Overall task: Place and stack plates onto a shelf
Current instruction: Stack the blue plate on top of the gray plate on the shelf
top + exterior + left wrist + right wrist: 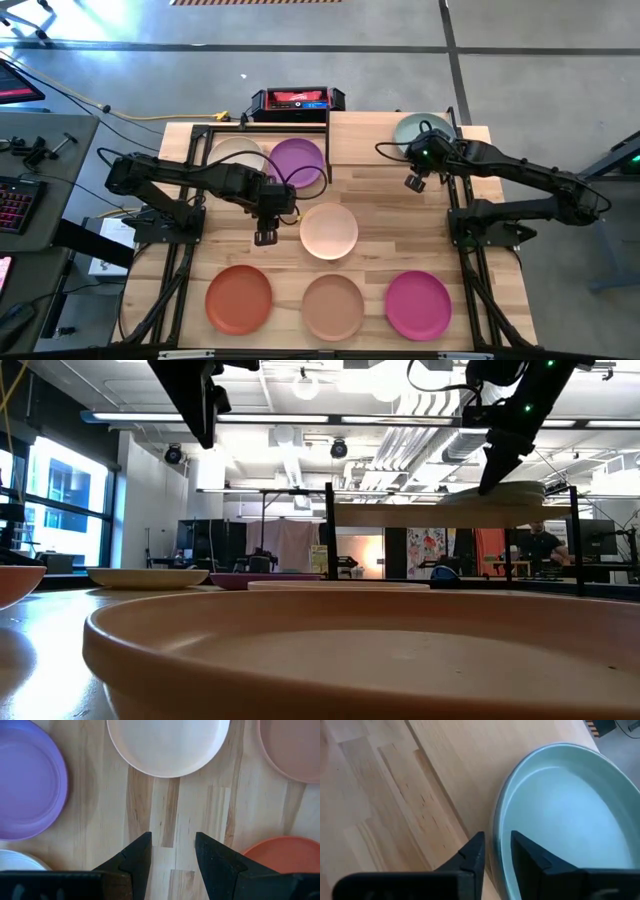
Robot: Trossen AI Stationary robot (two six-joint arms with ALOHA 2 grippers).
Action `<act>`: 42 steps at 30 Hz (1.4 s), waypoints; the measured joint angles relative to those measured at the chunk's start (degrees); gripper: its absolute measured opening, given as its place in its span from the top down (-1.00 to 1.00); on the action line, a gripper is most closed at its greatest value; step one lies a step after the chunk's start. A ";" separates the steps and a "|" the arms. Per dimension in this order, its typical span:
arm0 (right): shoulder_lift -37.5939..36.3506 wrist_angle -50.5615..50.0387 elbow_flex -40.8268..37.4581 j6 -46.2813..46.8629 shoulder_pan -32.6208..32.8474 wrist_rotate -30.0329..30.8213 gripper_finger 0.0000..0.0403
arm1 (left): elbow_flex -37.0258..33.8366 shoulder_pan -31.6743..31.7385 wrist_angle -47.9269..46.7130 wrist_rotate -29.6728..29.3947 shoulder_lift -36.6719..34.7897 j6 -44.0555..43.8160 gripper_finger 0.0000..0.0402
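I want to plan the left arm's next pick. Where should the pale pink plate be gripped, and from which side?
Probably at its raised rim, on the edge nearest the left gripper, coming from above. The pale pink plate lies flat on the table, so only the thin rim offers a hold: one finger inside, one outside. That edge is free; the purple plate and the tan plate lie apart from it.

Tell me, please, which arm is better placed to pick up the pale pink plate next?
Left. Its end effector hangs open just beside the pale pink plate, whereas the right end effector straddles the pale teal plate's rim on the shelf.
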 joint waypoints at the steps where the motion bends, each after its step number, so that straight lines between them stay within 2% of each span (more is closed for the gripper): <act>1: -0.01 -0.10 0.13 0.00 0.00 0.00 0.63 | 0.00 -0.02 0.00 0.00 0.00 0.00 0.30; 6: -0.06 -1.34 3.24 0.04 0.00 0.04 0.62 | 0.00 0.00 0.00 0.00 0.00 0.00 0.30; 12: -0.06 -8.66 8.15 2.87 0.00 0.84 0.62 | 0.00 -0.01 0.00 0.02 0.00 0.00 0.30; 18: -0.08 -20.01 13.16 13.53 0.00 2.48 0.62 | 0.00 0.00 0.00 0.02 0.00 0.00 0.30; 21: -0.14 -22.60 14.76 19.17 -0.63 3.51 0.62 | 0.00 0.00 0.00 0.01 0.00 0.20 0.30; 28: -0.03 -24.95 12.73 25.63 -6.40 -3.48 0.62 | 0.00 0.00 0.00 0.00 0.00 0.52 0.30; 42: -0.06 -26.74 11.53 27.98 -7.89 -1.44 0.63 | 0.00 0.00 0.02 0.00 0.00 0.48 0.30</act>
